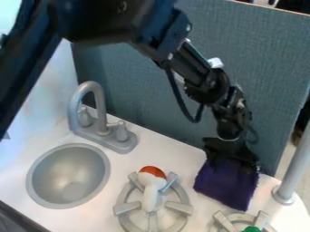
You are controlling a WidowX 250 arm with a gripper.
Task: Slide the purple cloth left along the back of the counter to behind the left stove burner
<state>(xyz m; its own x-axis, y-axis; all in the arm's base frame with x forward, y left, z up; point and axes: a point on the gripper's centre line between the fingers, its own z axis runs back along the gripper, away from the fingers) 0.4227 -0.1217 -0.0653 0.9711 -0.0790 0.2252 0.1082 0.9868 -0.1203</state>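
The black gripper (233, 156) hangs down at the right of the counter, in front of the blue-grey panel. Directly below it is a dark purple cloth (227, 186), whose upper edge it overlaps; whether it holds the cloth or only touches it I cannot tell. To the left, a white toy with an orange-red rounded top (152, 171) lies across a grey stove burner (126, 208). A green item (251, 229) shows at the bottom edge, on a second burner (225, 221).
A round grey sink (68, 176) is set into the white counter (167, 156) at left, with a grey faucet (100, 104) behind it. A grey post (293, 167) stands at the right edge. The blue-grey panel (163, 99) rises along the counter's back.
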